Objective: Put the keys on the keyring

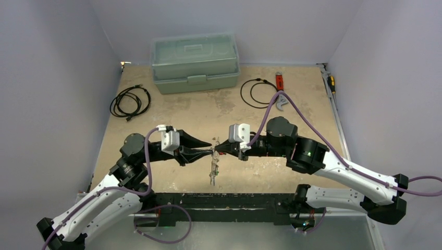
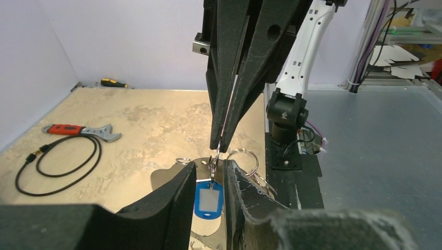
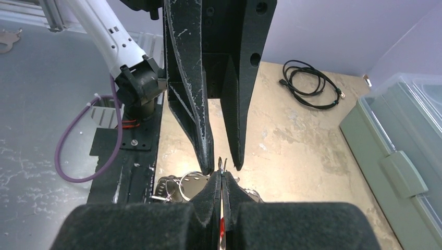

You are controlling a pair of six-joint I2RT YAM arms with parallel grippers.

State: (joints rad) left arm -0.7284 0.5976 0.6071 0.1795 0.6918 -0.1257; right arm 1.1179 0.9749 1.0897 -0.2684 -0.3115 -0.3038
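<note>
My two grippers meet tip to tip above the table's front middle. My right gripper (image 1: 218,149) is shut; a red key head (image 3: 221,229) shows between its pads and a thin silvery loop (image 3: 221,164) sticks out of its tips. From that loop hang a blue key (image 2: 208,200) tag and the keyring (image 2: 245,158), seen dangling in the top view (image 1: 212,171). My left gripper (image 1: 209,152) is open, its fingers (image 2: 177,198) either side of the blue tag without closing on it. Other keys in the bunch are too small to tell apart.
A pale green toolbox (image 1: 195,62) stands at the back. Coiled black cables lie at the back left (image 1: 130,101) and back right (image 1: 258,92). A red-handled wrench (image 1: 280,88) and a screwdriver (image 1: 331,83) lie at the right. The black mounting rail (image 1: 224,200) runs along the near edge.
</note>
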